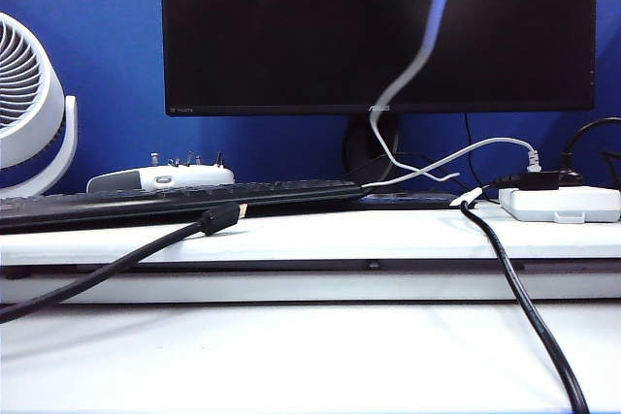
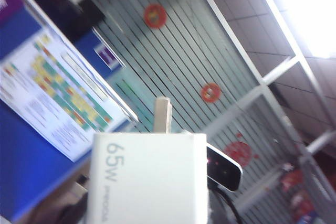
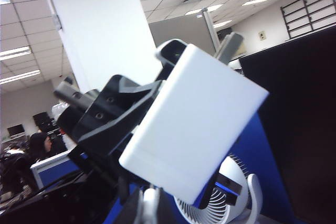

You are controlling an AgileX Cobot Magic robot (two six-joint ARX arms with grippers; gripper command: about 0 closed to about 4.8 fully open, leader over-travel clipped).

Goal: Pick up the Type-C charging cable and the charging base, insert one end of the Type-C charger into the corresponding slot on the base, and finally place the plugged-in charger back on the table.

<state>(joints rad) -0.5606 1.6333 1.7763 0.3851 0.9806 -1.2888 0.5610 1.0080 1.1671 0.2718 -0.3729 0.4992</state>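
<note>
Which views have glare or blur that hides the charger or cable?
Exterior view: sharp desk, but the Type-C charging cable hanging before the monitor is smeared, and neither gripper shows. Left wrist view: ceiling light burns out one corner; the charging base is soft. Right wrist view: the left gripper holding the base is slightly soft.

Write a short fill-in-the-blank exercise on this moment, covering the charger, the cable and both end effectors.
1. The charging base, raised in the air, is clamped by the ____ end effector.
2. The rating printed on its face reads ____.
3. In the exterior view, the Type-C charging cable hangs down in front of the dark ____.
4. The right end effector, absent from the exterior view, is ____.

Missing words: left; 65W; monitor; shut.
</note>
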